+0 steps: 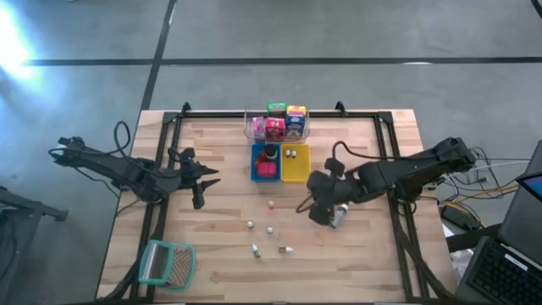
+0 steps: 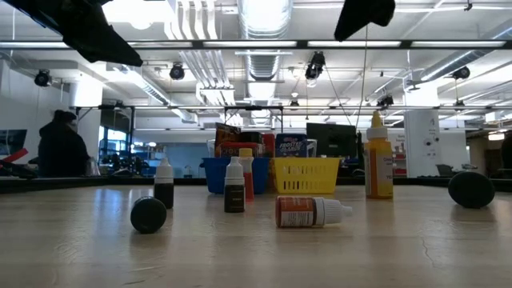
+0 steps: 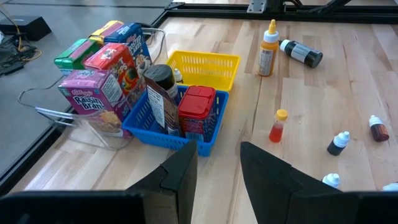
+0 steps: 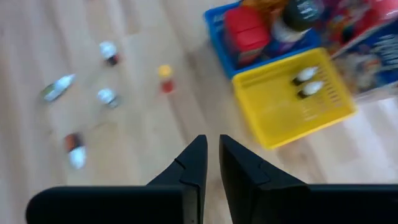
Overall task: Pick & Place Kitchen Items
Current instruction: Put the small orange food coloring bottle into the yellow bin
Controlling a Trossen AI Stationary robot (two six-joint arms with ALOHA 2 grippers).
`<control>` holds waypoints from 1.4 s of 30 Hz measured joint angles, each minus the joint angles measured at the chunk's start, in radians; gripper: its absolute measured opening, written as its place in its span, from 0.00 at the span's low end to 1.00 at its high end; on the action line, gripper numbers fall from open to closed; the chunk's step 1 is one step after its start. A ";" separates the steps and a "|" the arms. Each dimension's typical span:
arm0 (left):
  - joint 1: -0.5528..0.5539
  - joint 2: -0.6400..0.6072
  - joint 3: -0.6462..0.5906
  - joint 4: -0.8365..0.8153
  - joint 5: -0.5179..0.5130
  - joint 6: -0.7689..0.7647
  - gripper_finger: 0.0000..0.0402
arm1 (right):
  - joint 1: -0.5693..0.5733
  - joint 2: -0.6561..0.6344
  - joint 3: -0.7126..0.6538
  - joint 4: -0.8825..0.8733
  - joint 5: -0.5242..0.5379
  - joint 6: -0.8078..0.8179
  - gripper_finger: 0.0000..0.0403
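Observation:
Several small bottles (image 1: 270, 229) are scattered on the wooden table in front of the trays; one orange-capped bottle (image 3: 278, 124) stands upright. A dark jar (image 3: 163, 81) and a red can (image 3: 198, 109) stand in the blue tray (image 3: 155, 134). Two small white-capped bottles (image 4: 305, 81) lie in the yellow tray (image 3: 205, 65). Cereal boxes (image 3: 93, 99) fill the clear tub (image 1: 275, 125). My right gripper (image 1: 309, 205) hangs shut above the table, right of the loose bottles and near the yellow tray, holding nothing. At the table's left my left gripper (image 1: 203, 182) stands open and empty.
A teal-rimmed mesh basket (image 1: 166, 263) lies at the near left corner. A yellow bottle (image 3: 268, 50) stands and a dark bottle (image 3: 301, 53) lies near my right arm. Bare wood stretches between the basket and the loose bottles.

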 joint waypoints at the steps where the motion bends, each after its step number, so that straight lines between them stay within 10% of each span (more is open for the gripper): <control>1: 0.000 0.000 0.000 0.000 0.000 0.000 0.32 | -0.002 0.000 0.000 0.002 0.019 0.000 0.11; 27: 0.000 0.000 0.000 0.000 0.000 0.000 0.32 | 0.078 0.023 -0.015 0.121 -0.065 0.108 0.06; 34: 0.000 0.000 0.000 0.001 0.000 -0.003 0.32 | 0.151 0.083 -0.017 0.211 0.123 0.100 0.03; 42: 0.000 0.003 0.000 0.003 0.000 -0.067 0.32 | 0.026 0.229 -0.018 0.445 -0.076 -0.055 0.12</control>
